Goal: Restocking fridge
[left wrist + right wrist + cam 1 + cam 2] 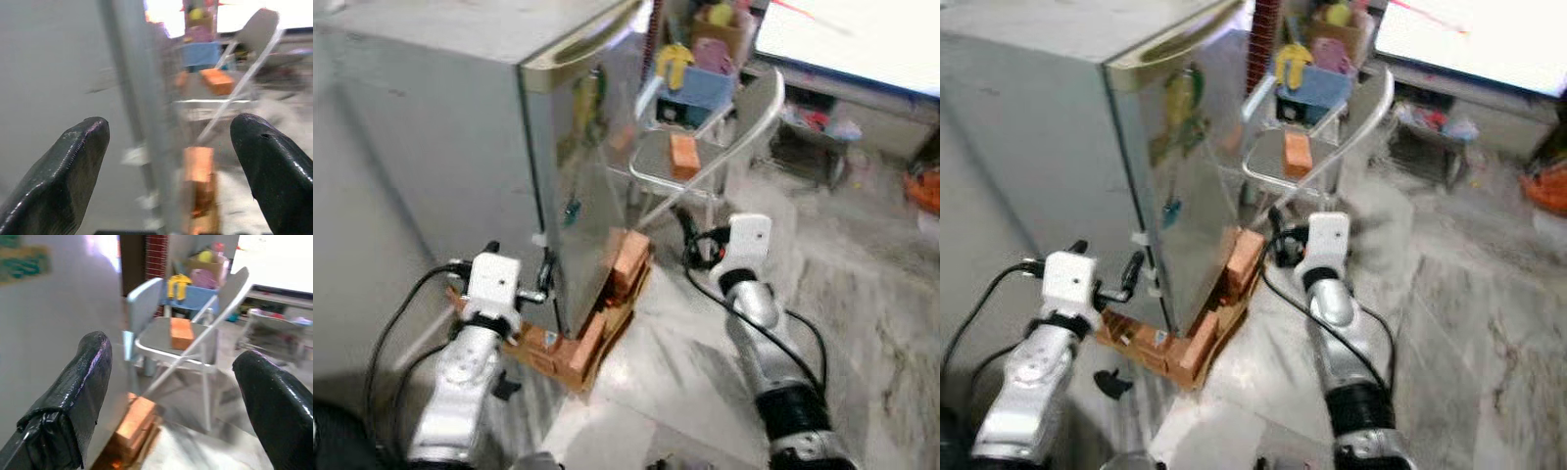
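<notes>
The silver fridge (460, 127) stands with its door (592, 186) closed, raised on orange bricks (597, 328). An orange box (683, 155) lies on the seat of a grey folding chair (744, 127) just beyond the fridge. My left gripper (519, 259) is open, low at the fridge's front corner, and holds nothing. In the left wrist view its fingers (73, 166) frame the fridge's edge. My right gripper (690, 240) is open and empty, on the floor side of the door, pointing toward the chair; in the right wrist view its fingers frame the orange box (181, 333).
A blue bin with toys (700, 78) sits behind the chair. A white surface (862, 39) fills the back right, with clutter under it. An orange object (922, 186) lies at the far right. Marble floor (862, 294) spreads to my right.
</notes>
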Controlling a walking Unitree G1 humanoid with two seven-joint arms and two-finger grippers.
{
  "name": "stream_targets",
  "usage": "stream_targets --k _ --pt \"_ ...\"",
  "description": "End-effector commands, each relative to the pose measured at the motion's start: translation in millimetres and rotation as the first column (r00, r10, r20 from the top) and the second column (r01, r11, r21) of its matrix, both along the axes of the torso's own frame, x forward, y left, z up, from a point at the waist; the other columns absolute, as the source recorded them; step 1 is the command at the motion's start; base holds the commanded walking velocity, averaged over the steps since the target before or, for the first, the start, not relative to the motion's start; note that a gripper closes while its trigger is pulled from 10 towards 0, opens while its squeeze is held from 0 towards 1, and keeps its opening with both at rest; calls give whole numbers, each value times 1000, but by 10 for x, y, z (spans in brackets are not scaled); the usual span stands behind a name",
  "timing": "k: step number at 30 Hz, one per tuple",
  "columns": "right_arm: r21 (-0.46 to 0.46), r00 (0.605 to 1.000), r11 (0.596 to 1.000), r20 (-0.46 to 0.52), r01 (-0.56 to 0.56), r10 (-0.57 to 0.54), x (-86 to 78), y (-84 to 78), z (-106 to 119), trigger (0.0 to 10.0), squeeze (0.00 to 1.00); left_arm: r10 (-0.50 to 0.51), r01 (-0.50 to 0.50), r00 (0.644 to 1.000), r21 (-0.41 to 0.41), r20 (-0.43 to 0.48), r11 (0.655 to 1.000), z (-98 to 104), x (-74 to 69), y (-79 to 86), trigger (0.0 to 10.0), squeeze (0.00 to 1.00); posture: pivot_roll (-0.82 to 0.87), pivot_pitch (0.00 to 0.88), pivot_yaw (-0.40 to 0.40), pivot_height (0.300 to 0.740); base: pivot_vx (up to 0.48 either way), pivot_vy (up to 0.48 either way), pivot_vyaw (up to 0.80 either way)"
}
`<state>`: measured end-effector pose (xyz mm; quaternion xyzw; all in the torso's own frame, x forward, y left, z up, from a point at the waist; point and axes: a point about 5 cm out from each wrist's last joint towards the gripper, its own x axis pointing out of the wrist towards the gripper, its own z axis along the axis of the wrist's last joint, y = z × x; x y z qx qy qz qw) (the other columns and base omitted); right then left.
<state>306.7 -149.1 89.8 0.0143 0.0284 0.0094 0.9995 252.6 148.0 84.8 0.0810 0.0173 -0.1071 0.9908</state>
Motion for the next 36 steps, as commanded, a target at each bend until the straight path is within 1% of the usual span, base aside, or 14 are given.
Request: stream_targets --k 1,6,19,26,36 --pt "-1 1000 1000 19 -6 6 25 34 55 10000 0 -7 7 1000 12 4 1000 21 5 36 10000 0 118 0 -73 740 0 0 -800" --pt "-1 1000 1000 15 -8 8 25 50 47 10000 0 -8 8 1000 12 11 1000 33 -8 13 10000 0 123 0 -76 740 0 0 -800" --pt "-6 1000 1000 20 -16 16 36 57 61 10000 0 7 -7 1000 -3 11 1000 29 -15 23 10000 0 120 4 -82 740 0 0 -748" --pt "-11 999 1000 29 -17 18 43 64 78 10000 0 8 -8 1000 -5 13 1000 32 -14 25 10000 0 119 4 -83 740 0 298 0" --pt "-11 999 1000 30 -19 19 42 70 78 10000 0 -12 11 1000 21 28 1000 43 -16 8 10000 0 119 5 -82 740 280 390 0"
